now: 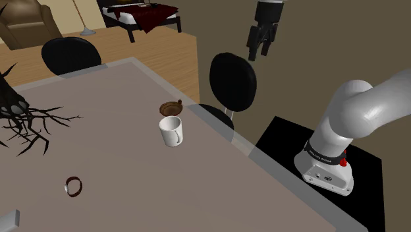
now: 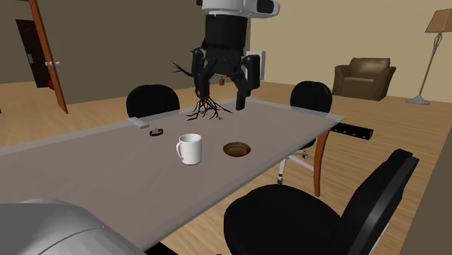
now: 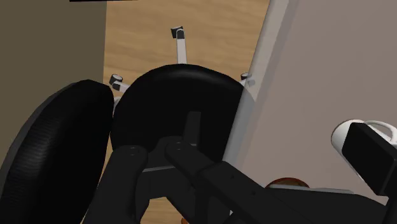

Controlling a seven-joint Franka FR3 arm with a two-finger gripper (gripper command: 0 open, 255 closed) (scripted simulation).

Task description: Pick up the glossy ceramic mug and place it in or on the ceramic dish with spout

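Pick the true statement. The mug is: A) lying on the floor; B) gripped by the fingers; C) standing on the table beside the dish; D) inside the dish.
C: the mug stands on the table next to the dish, the open gripper high up and empty.

Smooth white mug [image 1: 170,131], matt grey table [image 1: 118,158], wood-plank floor [image 1: 176,58]

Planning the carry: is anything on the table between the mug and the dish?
Nothing. In the second exterior view, the mug and the dish stand apart, with only a bare strip of table between them.
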